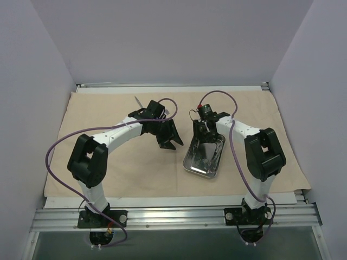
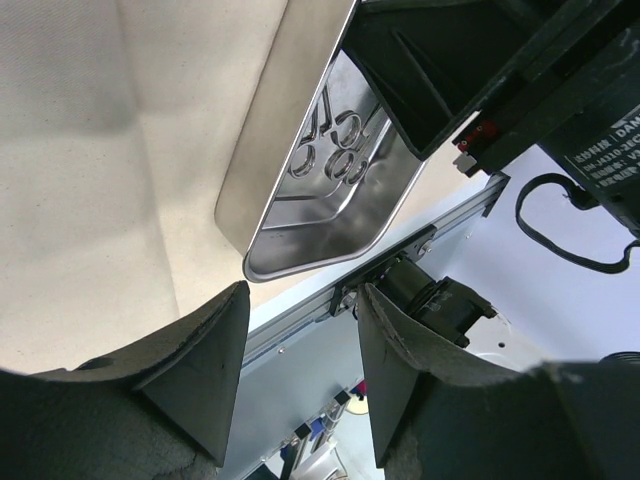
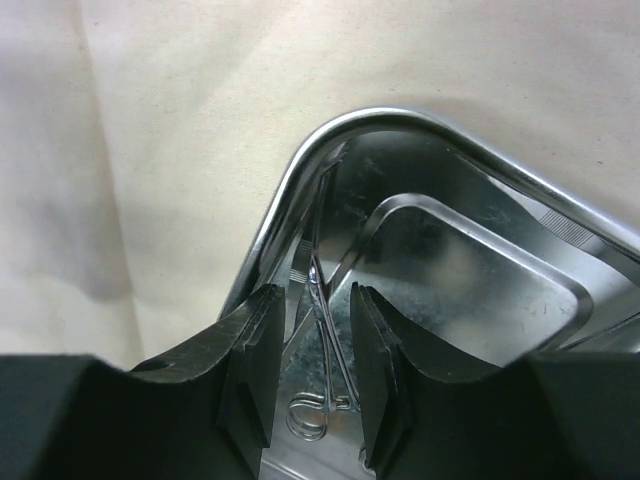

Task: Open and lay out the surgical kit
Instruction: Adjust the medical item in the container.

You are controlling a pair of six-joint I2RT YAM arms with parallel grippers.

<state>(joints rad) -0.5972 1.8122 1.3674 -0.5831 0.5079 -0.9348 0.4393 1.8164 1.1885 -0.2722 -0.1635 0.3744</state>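
Note:
The beige cloth wrap (image 1: 108, 162) lies spread flat over the table. On it, right of centre, sits the shiny steel tray (image 1: 196, 170) with thin ring-handled instruments (image 2: 335, 150) inside. My right gripper (image 3: 312, 375) reaches down into the tray (image 3: 300, 170). Its jaws are open and straddle one ring-handled instrument (image 3: 325, 340) lying on the tray floor, with a gap on each side. My left gripper (image 1: 171, 145) hovers open just left of the tray, with nothing between its fingers (image 2: 215, 370). One thin metal instrument (image 1: 137, 101) lies on the cloth behind the left arm.
The aluminium rail (image 1: 173, 216) runs along the near table edge, where both arm bases are bolted. Purple cables (image 1: 54, 157) loop off each arm. Grey walls close in the left, right and back sides.

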